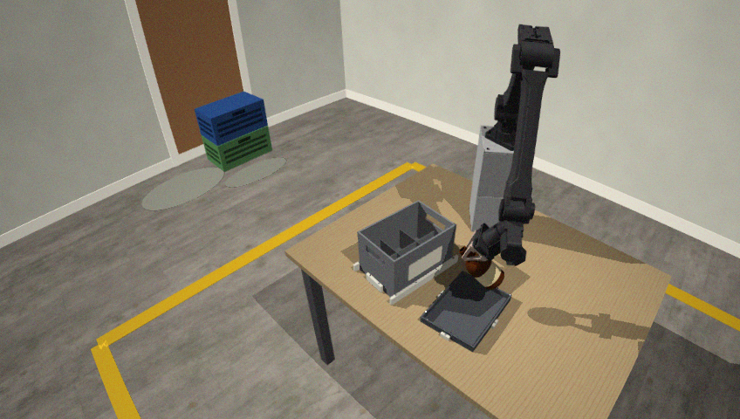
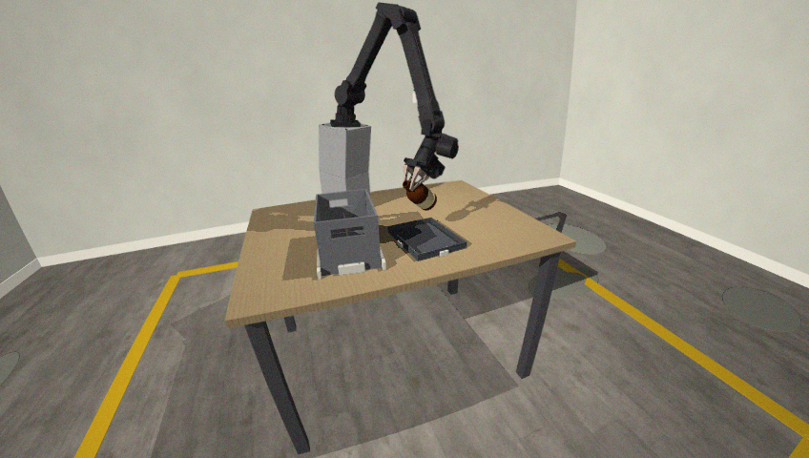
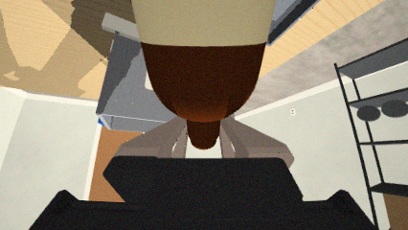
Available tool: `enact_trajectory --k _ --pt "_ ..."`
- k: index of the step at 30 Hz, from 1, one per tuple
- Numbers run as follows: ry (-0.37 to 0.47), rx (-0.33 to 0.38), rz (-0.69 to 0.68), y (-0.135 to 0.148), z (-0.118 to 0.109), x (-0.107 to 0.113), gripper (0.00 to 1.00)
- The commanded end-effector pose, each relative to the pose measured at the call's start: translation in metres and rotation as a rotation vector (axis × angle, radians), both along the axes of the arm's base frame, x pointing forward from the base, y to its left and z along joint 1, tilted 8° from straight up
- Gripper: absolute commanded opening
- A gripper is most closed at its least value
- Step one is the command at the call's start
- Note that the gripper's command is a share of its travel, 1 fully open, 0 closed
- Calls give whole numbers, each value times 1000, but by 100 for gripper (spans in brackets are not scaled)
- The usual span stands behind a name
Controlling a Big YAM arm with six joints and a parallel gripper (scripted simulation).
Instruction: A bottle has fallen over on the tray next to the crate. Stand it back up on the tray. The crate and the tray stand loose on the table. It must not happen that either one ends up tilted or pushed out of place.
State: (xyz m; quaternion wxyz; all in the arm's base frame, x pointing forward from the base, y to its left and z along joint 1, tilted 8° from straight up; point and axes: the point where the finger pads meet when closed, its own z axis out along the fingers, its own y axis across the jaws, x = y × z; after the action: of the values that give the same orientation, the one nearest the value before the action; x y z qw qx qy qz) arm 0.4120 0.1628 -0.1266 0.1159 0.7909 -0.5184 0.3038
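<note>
Views, 3, as we have them.

Item 1, top: we look from high off 1 corner of the tabletop (image 1: 571, 332) (image 2: 482, 260) (image 3: 91, 53), steeply down across it toward the room corner and door; set well back, taking in the whole arm.

Item 2, exterior: we look from above tabletop height, tilted down across 1 long edge, toward the arm's pedestal (image 1: 480, 176) (image 2: 332, 150) and the wall behind; also well back, with table legs in frame.

Item 3, wrist: we look from just behind the pincer (image 1: 473, 254) (image 2: 415, 178) (image 3: 203, 139), very near, out along its fingers.

Shared by items 1 and 2: tabletop, crate (image 1: 397, 270) (image 2: 347, 243) (image 3: 124, 81), tray (image 1: 451, 338) (image 2: 434, 253), arm.
</note>
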Motion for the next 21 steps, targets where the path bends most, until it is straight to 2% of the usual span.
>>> enact_trajectory --k 1,21 --pt "-28 6 -9 10 7 9 0" --pt "-33 3 -9 10 8 10 0"
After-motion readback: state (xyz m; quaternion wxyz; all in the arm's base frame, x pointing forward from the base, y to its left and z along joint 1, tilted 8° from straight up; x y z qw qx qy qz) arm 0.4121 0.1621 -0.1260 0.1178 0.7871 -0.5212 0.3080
